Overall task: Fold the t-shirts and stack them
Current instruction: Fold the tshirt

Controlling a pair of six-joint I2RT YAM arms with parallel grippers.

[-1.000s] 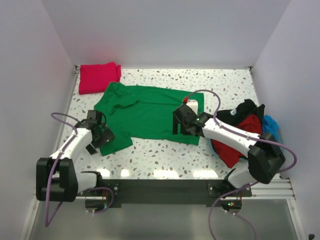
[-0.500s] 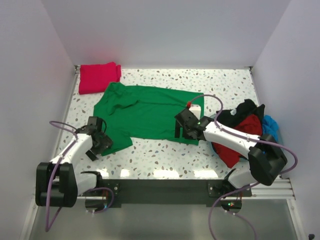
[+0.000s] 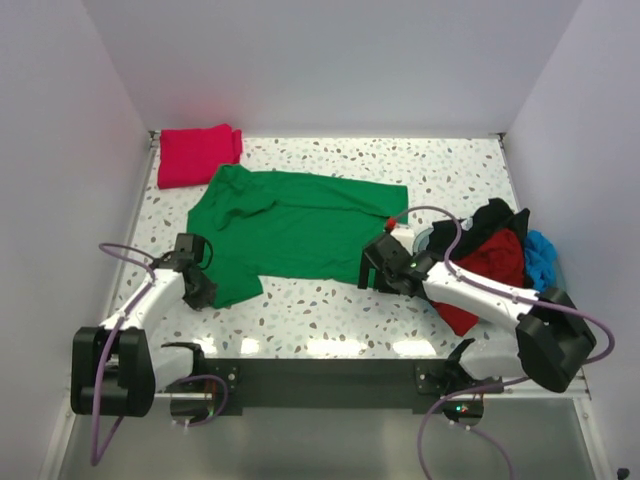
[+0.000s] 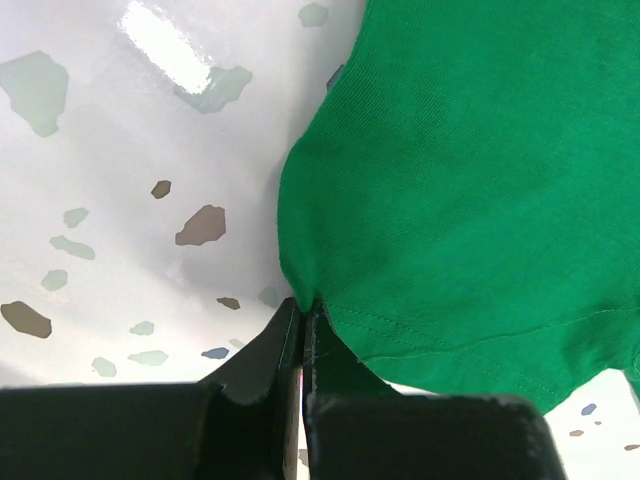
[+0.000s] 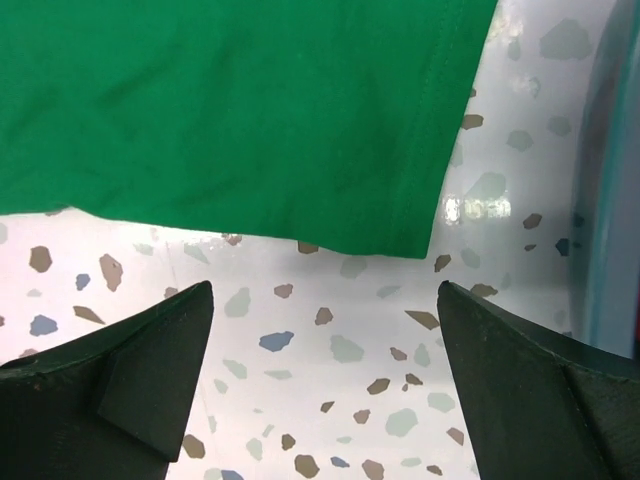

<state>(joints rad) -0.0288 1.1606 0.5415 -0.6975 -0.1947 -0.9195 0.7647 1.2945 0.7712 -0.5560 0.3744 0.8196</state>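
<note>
Your left hand (image 4: pixel 303 318) is pressed together and pinching the green t-shirt (image 3: pixel 300 220). The grip is right at its near left corner, where the side edge meets the stitched hem. The cloth puckers a bit at the pinch. The rest of the shirt spreads ahead and to the right of that hand, flat on the speckled desk (image 3: pixel 300 312).

Your right hand (image 5: pixel 322 290) is spread wide and holds nothing. It sits low over bare desk, just short of the shirt's near right corner. The hem runs across just ahead of the hand, apart from both fingers, and the corner is closer to the right-side finger. A light-blue rim (image 5: pixel 600 230) runs down past that finger, further right.

The crimson t-shirt (image 3: pixel 197 155) lies folded far ahead of your left hand, at the back left corner of the desk, just beside the green shirt's shoulder.

To the right of your right hand there's a loose heap under and behind the forearm: a dark red t-shirt (image 3: pixel 497 255), a black t-shirt (image 3: pixel 492 215) and a blue t-shirt (image 3: pixel 540 255). I can't tell how they overlap.
</note>
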